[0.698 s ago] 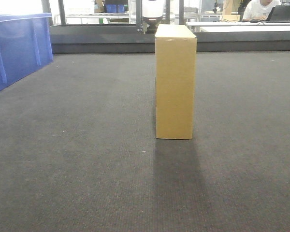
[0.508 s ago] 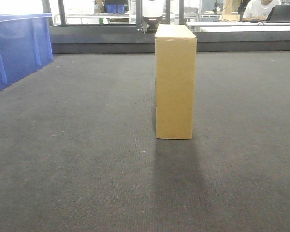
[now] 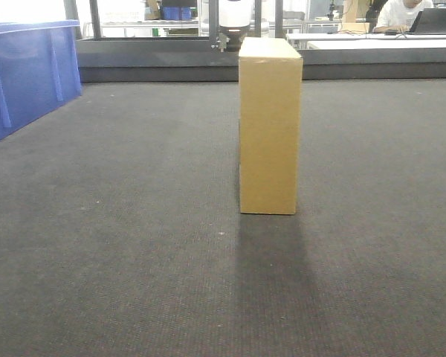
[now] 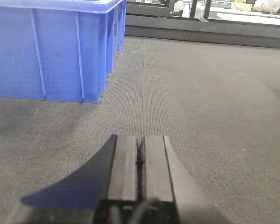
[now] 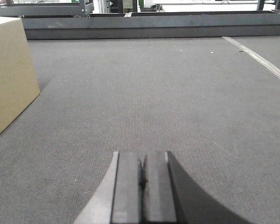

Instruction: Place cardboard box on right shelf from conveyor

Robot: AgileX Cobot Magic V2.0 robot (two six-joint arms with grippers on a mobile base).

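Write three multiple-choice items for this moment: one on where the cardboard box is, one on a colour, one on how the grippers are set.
1. Where is the cardboard box?
A) upright on the conveyor
B) lying flat on a table
C) held in the air

2. What colour is the plastic bin?
A) red
B) blue
C) green

3. How are the left gripper and right gripper set?
A) both shut
B) both open
C) only the left open

Answers:
1 A: it stands on end on the dark conveyor, with nothing touching it.
2 B: its ribbed walls are blue.
3 A: each wrist view shows the two fingers pressed together with nothing between them.
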